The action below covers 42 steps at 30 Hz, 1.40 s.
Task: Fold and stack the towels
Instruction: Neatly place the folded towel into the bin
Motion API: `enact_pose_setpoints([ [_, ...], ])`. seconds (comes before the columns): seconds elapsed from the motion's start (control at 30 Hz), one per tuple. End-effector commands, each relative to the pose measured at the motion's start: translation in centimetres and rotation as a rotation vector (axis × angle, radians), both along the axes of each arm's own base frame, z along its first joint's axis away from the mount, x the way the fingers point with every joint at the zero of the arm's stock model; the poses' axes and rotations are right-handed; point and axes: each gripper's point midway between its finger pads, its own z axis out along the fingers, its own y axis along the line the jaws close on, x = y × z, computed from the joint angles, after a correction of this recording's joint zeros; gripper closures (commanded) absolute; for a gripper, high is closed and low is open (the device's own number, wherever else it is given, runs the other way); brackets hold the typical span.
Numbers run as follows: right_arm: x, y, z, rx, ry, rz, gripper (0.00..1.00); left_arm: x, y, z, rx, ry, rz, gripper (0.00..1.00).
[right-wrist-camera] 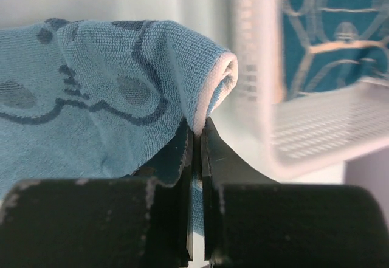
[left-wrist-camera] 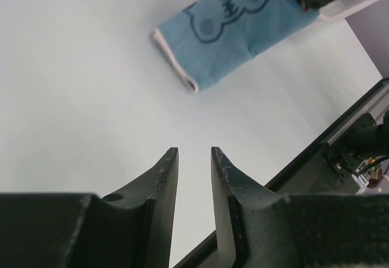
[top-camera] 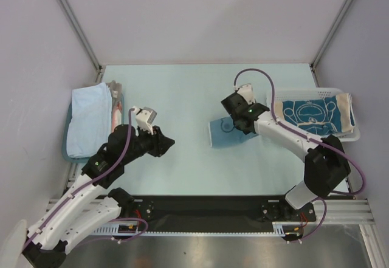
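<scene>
Fingers of our right gripper (right-wrist-camera: 196, 133) pinch the blue towel (right-wrist-camera: 91, 98) by its rolled edge, mid-table; left gripper (left-wrist-camera: 194, 152) parted, empty. We judge the teal towel in the basket done and the light blue towel waiting.

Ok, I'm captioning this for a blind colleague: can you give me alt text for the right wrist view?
The right gripper is shut on the folded edge of a blue towel printed with dark outlines, which fills the left of the frame. Behind it to the right, out of focus, stands a white mesh basket holding a teal towel.
</scene>
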Motion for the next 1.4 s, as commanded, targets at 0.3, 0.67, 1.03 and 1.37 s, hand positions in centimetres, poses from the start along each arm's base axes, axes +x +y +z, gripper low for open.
enact_pose_setpoints([
  [0.3, 0.8, -14.7, 8.6, 0.017, -0.161, -0.19, 1.0, -1.8, -0.4, -0.9, 0.021, -0.002, -0.108, 0.67],
  [0.67, 1.3, -23.9, 8.9, 0.12, -0.248, -0.321, 1.0, -2.1, -0.3, -1.0, 0.011, -0.016, -0.111, 0.67],
  [1.03, 3.3, -29.0, 6.8, 0.11, -0.346, -0.433, 1.0, -2.5, -0.3, -0.6, 0.004, -0.037, -0.109, 0.66],
  [1.37, 4.2, -31.6, 2.5, 0.19, -0.311, -0.565, 0.36, -2.7, -0.6, -0.8, 0.005, -0.032, -0.126, 0.65],
])
